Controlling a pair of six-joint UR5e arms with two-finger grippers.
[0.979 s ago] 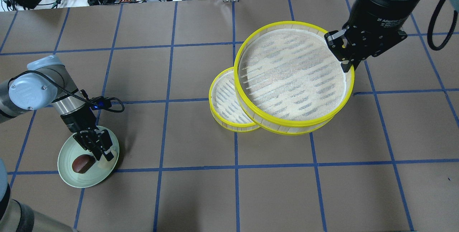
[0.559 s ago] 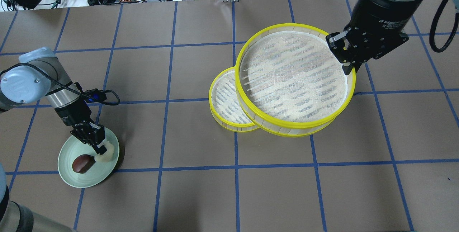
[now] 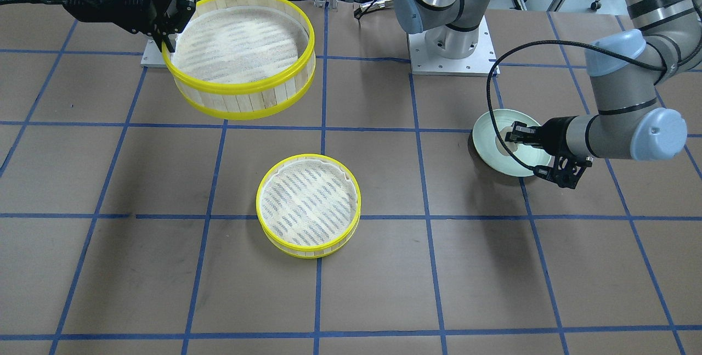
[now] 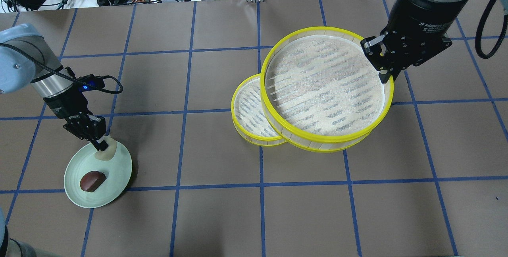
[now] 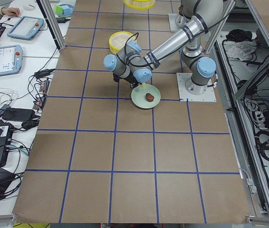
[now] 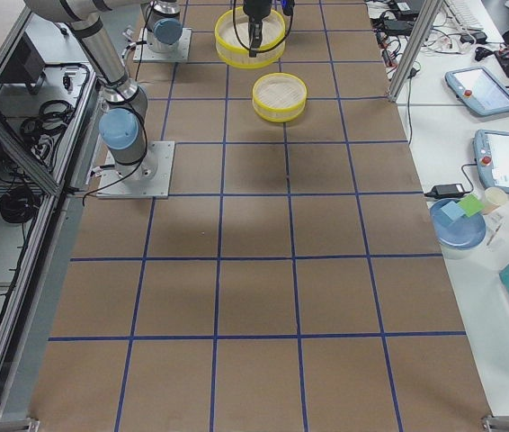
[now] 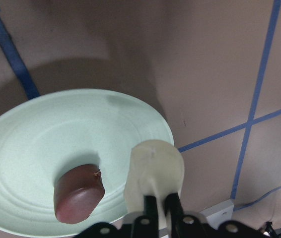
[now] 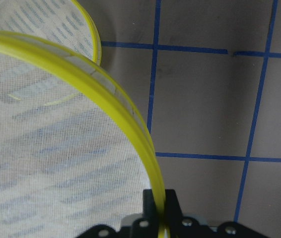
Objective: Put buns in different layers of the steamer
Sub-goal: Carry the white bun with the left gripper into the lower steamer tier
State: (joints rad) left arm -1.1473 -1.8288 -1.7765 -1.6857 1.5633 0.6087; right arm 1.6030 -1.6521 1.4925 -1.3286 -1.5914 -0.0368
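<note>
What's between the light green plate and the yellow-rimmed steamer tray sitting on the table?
Only bare brown tabletop separates green plate and yellow-rimmed tray, per the overhead view.

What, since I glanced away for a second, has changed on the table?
The left gripper, shut on the cream bun, has lifted it off the green plate toward the plate's far rim. The brown bun stays on the plate, the lower tray in place, and the right gripper still holds the other tray in the air.

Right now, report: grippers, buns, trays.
Left gripper shut on pale cream oval bun, above light green plate. Right gripper shut on rim of raised yellow-rimmed steamer tray. Dark reddish-brown bun on plate; second tray on table.
</note>
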